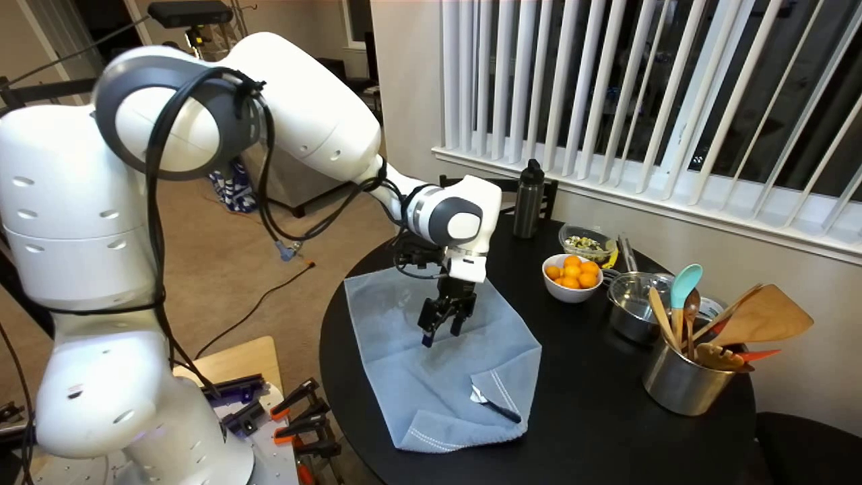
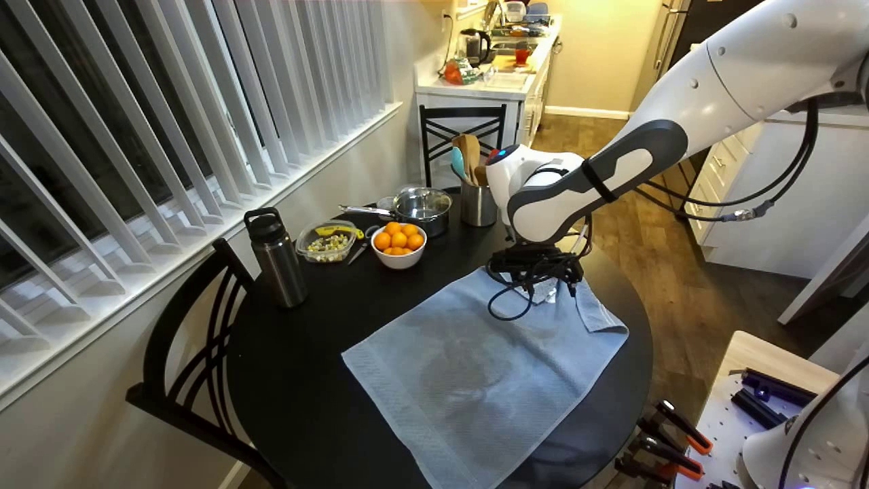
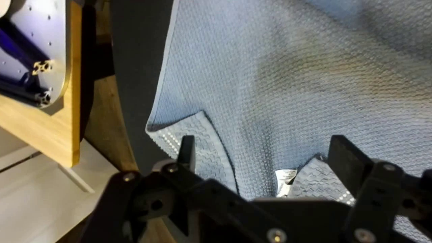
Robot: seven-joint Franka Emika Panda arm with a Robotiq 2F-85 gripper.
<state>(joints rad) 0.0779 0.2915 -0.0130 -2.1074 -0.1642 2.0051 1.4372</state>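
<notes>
Jaws noted wide apart, nothing held, over the grey-blue towel (image 1: 431,387), which is spread on the black surface (image 1: 592,404) with a folded corner (image 3: 212,153). If closed too high, cloth could be missed; if pressed too low, folds could be bunched.

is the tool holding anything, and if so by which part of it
Nothing is held: the tool stands open over the blue-grey cloth, its fingers apart with nothing gripped between them.
</notes>
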